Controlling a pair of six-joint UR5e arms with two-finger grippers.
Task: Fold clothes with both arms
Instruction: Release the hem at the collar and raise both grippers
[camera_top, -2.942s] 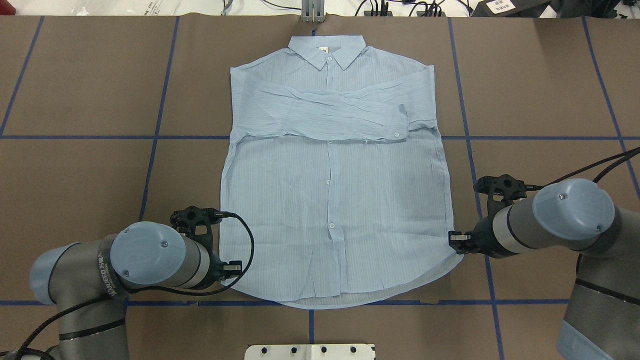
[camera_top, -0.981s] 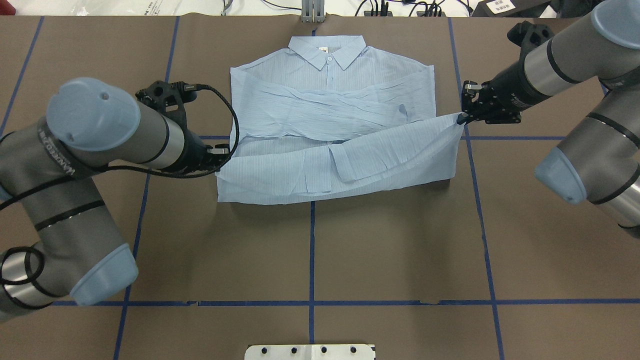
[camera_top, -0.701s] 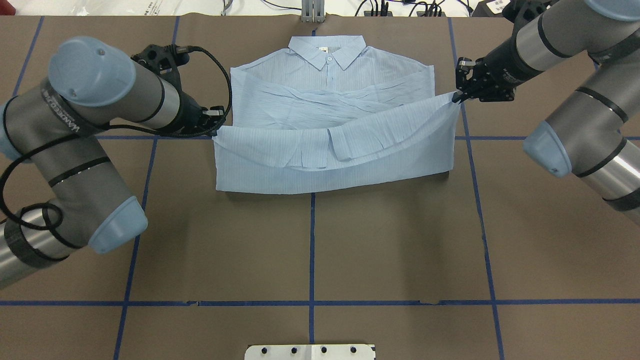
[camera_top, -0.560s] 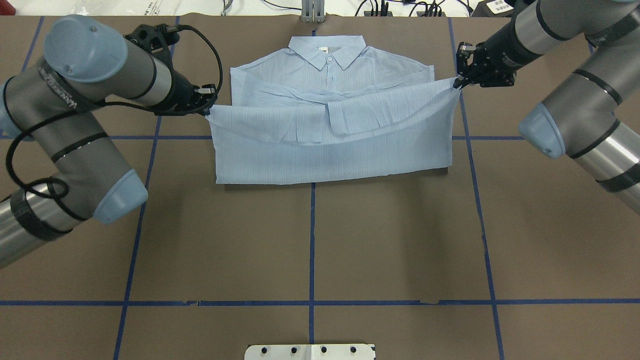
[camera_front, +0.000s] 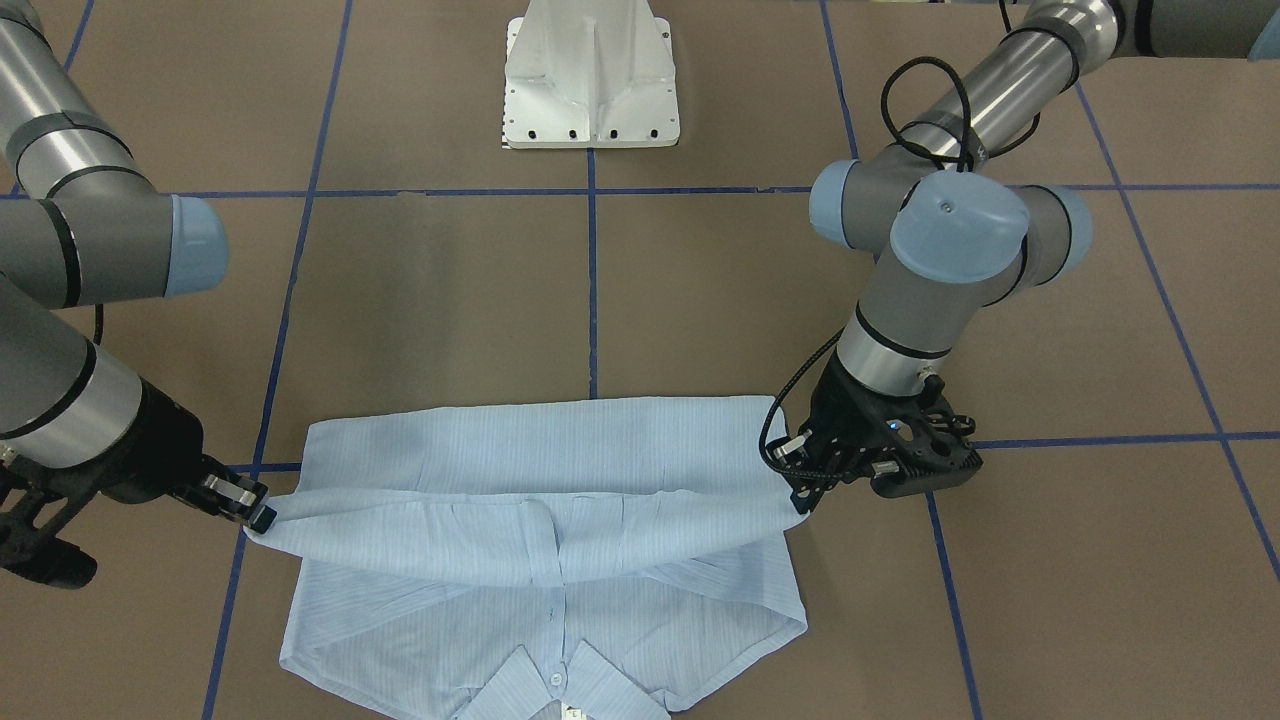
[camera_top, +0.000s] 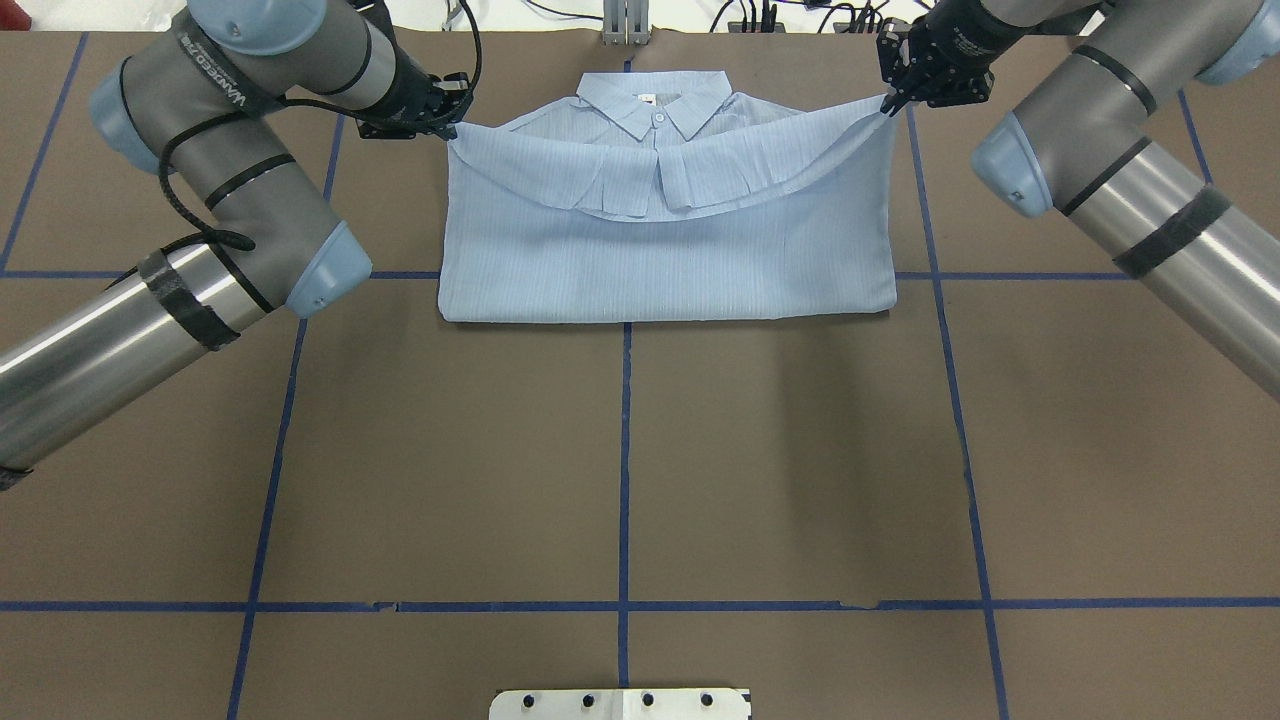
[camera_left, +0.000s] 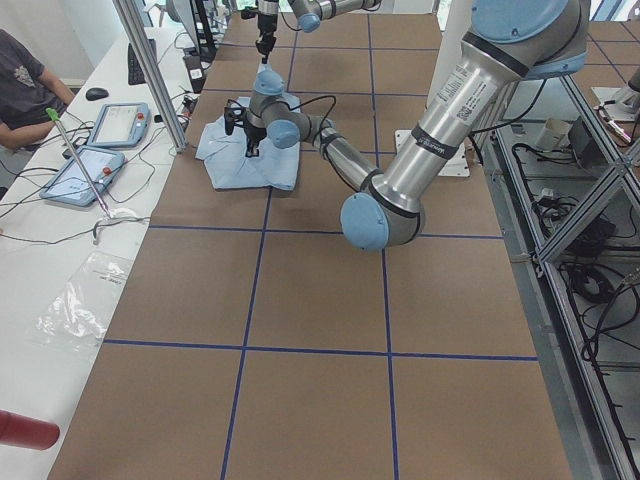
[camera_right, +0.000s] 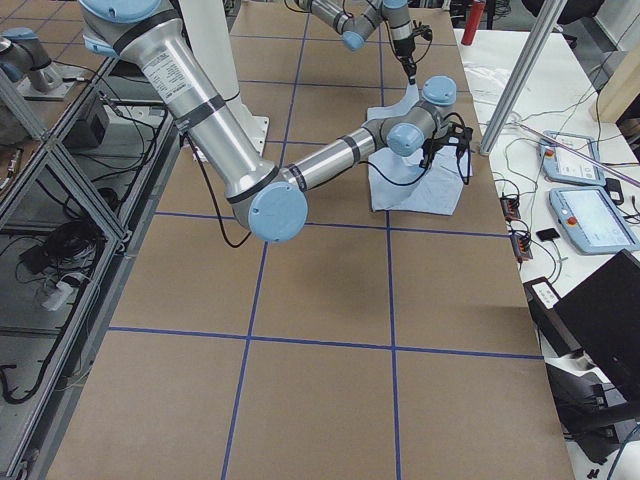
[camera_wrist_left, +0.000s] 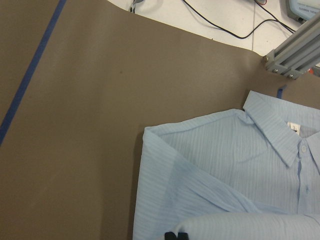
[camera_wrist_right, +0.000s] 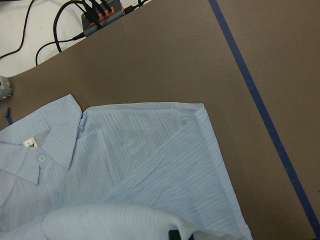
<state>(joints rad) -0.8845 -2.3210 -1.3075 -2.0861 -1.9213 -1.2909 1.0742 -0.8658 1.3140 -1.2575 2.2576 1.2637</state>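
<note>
The pale-blue striped shirt (camera_top: 660, 250) lies face up at the table's far middle, sleeves folded across its chest, collar (camera_top: 655, 95) at the far edge. Its lower half is doubled over the upper half. My left gripper (camera_top: 452, 122) is shut on one hem corner, held up beside one shoulder. My right gripper (camera_top: 888, 105) is shut on the other hem corner beside the other shoulder. The hem sags between them just short of the collar. In the front-facing view the left gripper (camera_front: 800, 500) and the right gripper (camera_front: 262, 518) hold the hem above the shirt (camera_front: 540, 440). Both wrist views look down on a shoulder (camera_wrist_left: 200, 165) (camera_wrist_right: 165, 150).
The white pedestal base (camera_front: 590, 75) stands on the robot's side of the table. Blue tape lines (camera_top: 625, 470) cross the brown table cover. A metal post (camera_top: 625, 22) and cables stand just past the collar. Tablets (camera_left: 100, 150) lie on a side bench.
Both grippers have carried the hem corners from the near edge over the shirt towards the collar. The fold line has moved farther from the robot and the sleeves are now covered.
</note>
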